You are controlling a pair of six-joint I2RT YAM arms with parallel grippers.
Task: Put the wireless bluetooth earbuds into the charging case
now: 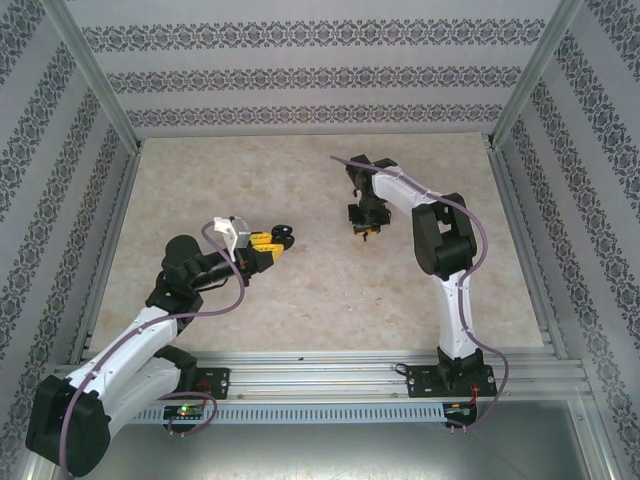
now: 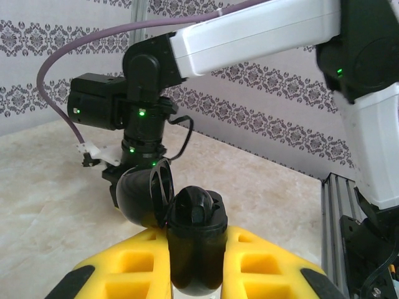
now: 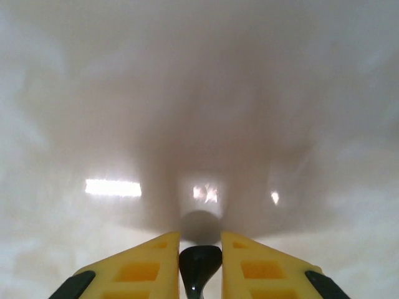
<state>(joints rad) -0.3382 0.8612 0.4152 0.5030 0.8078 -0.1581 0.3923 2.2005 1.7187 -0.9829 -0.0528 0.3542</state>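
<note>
Beige marbled tabletop [image 1: 300, 320], patterned walls [image 1: 300, 75]. R gripper [image 3: 200, 243] pinches black earbud [image 3: 199, 268]: tiny, glossy, rounded, close to tabletop, right of ctr. L gripper [image 1: 272, 239] clamped on black charging case [image 2: 196, 246], left of ctr, lid [image 2: 144, 196] flipped open. Case contents: can't tell.

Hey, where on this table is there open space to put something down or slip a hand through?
Free: the far-left tabletop by the back and left walls, the far-right corner, and the near strip between the arm bases. Crowded: mid-table, where the left tool grips the open black case and the right tool pinches a black earbud low over the surface.
</note>
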